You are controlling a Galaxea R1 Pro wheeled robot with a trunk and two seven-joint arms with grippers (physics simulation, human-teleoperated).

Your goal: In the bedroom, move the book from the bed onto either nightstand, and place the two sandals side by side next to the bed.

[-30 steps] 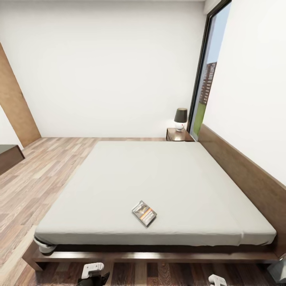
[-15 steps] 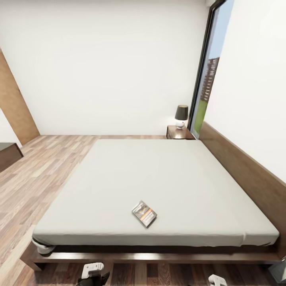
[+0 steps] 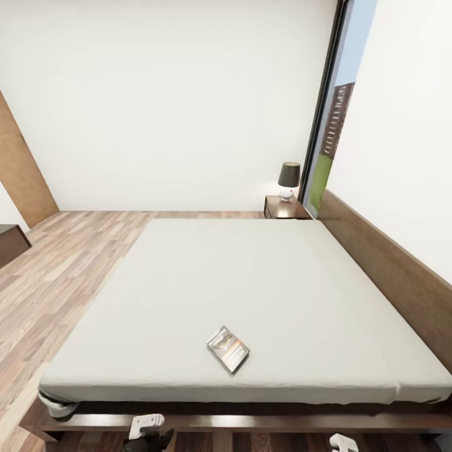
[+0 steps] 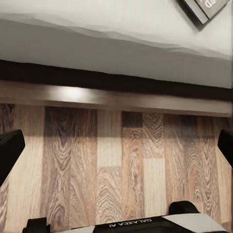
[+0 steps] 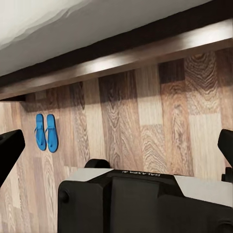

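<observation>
Both sets of jaws were held wide apart and empty: in each wrist view the dark fingertips stood at opposite edges of the frame over bare light-brown wood-plank floor [image 4: 121,165]. The left gripper [image 4: 116,150] and the right gripper [image 5: 116,150] were carried low beside the dark-brown wooden platform frame [image 4: 116,94] of the large bed [image 3: 251,282].

The thin paperback book with a grey photo cover and orange band [image 3: 228,348] was seen lying flat near the mattress edge closest to the robot, untouched. The two flat bright-blue sandals [image 5: 46,132] were seen side by side on the floor near the bed frame. The small dark-brown nightstand [image 3: 285,208], bearing a lamp [image 3: 289,179], stood at the far corner.

Compared with the earlier pictures, the bed filled more of the head view, which was judged to be an approach by the base. The book was judged nearly within reach.
</observation>
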